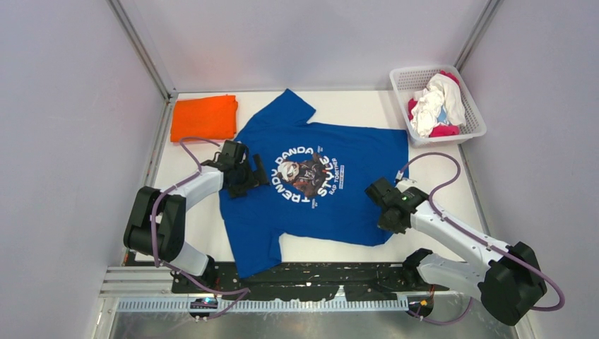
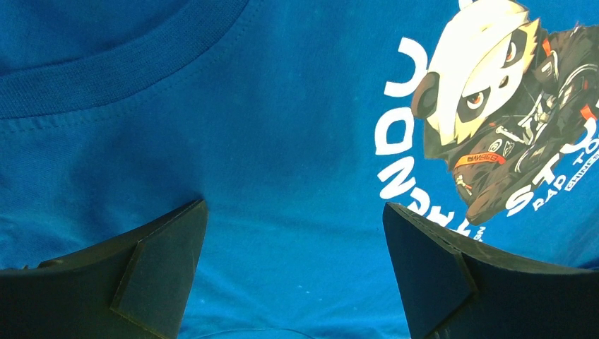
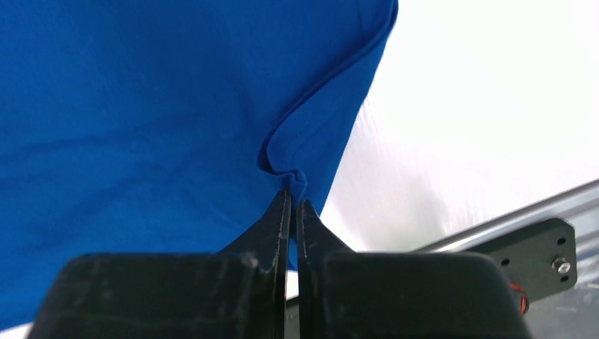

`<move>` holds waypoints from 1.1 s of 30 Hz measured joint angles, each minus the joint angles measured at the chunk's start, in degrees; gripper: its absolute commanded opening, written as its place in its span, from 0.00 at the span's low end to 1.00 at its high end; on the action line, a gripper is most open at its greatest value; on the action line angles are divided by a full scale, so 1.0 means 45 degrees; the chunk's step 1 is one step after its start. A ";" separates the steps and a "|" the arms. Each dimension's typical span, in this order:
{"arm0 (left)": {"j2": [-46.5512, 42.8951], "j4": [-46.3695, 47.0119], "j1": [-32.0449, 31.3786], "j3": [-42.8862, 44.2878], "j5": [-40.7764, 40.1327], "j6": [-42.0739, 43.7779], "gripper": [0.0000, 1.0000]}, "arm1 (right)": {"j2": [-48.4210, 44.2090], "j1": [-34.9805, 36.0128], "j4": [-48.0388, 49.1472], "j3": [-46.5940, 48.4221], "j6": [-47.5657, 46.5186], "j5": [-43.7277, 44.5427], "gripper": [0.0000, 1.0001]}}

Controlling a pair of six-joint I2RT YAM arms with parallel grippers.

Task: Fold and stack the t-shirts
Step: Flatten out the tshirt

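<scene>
A royal blue t-shirt [image 1: 318,191] with a round panda print lies spread flat on the white table, collar to the left. My left gripper [image 1: 248,176] hovers open over the cloth just below the collar [image 2: 106,78], the print [image 2: 494,106] to its right, nothing between its fingers [image 2: 159,272]. My right gripper [image 1: 379,194] is shut on a pinch of the blue shirt's hem [image 3: 297,176] at the shirt's right edge. A folded orange t-shirt [image 1: 205,118] lies at the back left. White and magenta t-shirts [image 1: 438,106] are bundled in the basket.
A white lattice basket [image 1: 404,79] stands at the back right corner. Grey walls close the table on three sides. A black rail [image 1: 297,279] runs along the near edge between the arm bases; its metal bracket [image 3: 544,254] shows in the right wrist view.
</scene>
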 measured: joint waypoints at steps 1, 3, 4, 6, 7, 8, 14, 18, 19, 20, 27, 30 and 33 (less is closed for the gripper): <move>0.0000 -0.0010 0.0000 0.0000 0.0000 0.0000 1.00 | -0.0005 0.0000 -0.0155 0.0000 0.0034 -0.0262 0.14; 0.0000 -0.0024 0.0000 0.0000 0.0000 0.0000 1.00 | 0.0073 0.0005 -0.0403 0.0000 0.0117 -0.0743 0.18; 0.0000 -0.0034 0.0000 0.0000 -0.0005 0.0000 1.00 | 0.0151 0.0005 -0.0505 0.0000 0.0175 -0.0933 0.19; 0.0000 -0.0058 0.0000 0.0000 -0.0010 0.0000 1.00 | 0.0287 0.0005 -0.0641 0.0000 0.0340 -0.1073 0.20; 0.0000 -0.0063 0.0000 0.0000 -0.0024 0.0005 1.00 | 0.0340 0.0005 -0.0709 0.0000 0.0447 -0.1098 0.20; 0.0000 -0.0073 0.0000 0.0000 -0.0053 0.0005 1.00 | 0.0355 0.0005 -0.0767 0.0000 0.0559 -0.1083 0.21; 0.0000 -0.0165 0.0024 0.0000 -0.0160 0.0010 1.00 | -0.0204 -0.0034 -0.1015 -0.0049 0.1758 -0.0199 0.36; -0.0005 -0.0204 0.0044 0.0005 -0.0170 0.0034 1.00 | -0.1321 -0.0248 -0.1370 -0.0063 0.2433 0.0729 0.58; -0.0005 -0.0204 0.0044 0.0005 -0.0189 0.0034 1.00 | -0.1661 -0.0272 -0.1583 -0.0053 0.2671 0.1030 0.73; -0.0005 -0.0209 0.0044 0.0005 -0.0209 0.0039 1.00 | -0.2011 -0.0301 -0.1846 -0.0039 0.2871 0.1360 0.80; -0.0005 -0.0350 0.0044 0.0029 -0.0253 0.0039 1.00 | -0.5008 -0.0335 -0.1438 0.0039 0.2215 0.2161 0.95; -0.0005 -0.0359 0.0049 0.0029 -0.0248 0.0039 1.00 | -0.5425 -0.0340 0.0398 -0.0136 0.1137 0.1219 0.95; -0.0005 -0.0374 0.0044 0.0034 -0.0243 0.0039 1.00 | -0.4090 -0.0112 0.2526 -0.0321 0.0087 -0.0257 0.95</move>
